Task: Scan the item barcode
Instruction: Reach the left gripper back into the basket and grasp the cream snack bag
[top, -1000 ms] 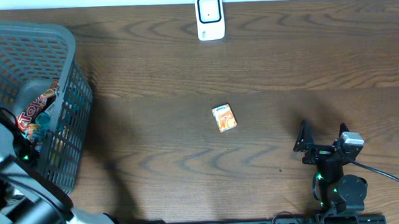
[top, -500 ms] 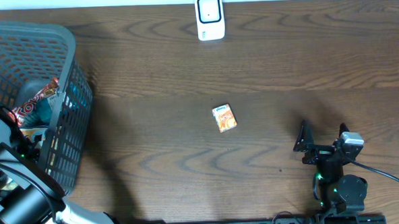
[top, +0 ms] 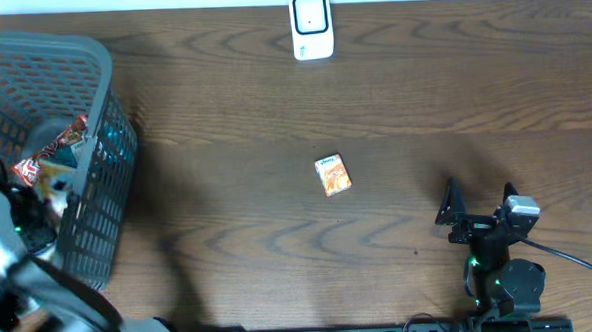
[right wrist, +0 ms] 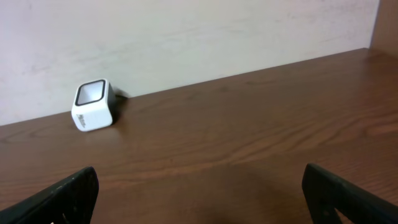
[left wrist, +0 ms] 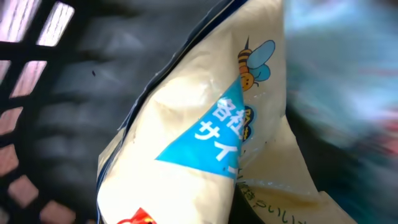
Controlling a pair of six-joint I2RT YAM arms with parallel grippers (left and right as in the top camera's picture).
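Note:
Inside the grey basket [top: 105, 144] at the table's left, my left gripper [top: 45, 193] is shut on a cream snack packet [top: 52, 175]. That packet [left wrist: 205, 124], printed with a blue triangle and a bee, fills the left wrist view and hides the fingers. The white barcode scanner [top: 311, 26] stands at the far middle edge and also shows as the scanner [right wrist: 92, 105] in the right wrist view. My right gripper [top: 478, 202] rests open at the front right, right gripper [right wrist: 205, 199] with nothing between its fingers.
A small orange box [top: 333, 174] lies on the wooden table [top: 273, 97] near its middle. A red-wrapped snack [top: 69, 136] and other items lie in the basket beside the held packet. A pale wall [right wrist: 186, 31] runs behind the scanner.
My left gripper has gone from open to shut on the cream packet inside the basket and shifted slightly with it. The right arm has not moved.

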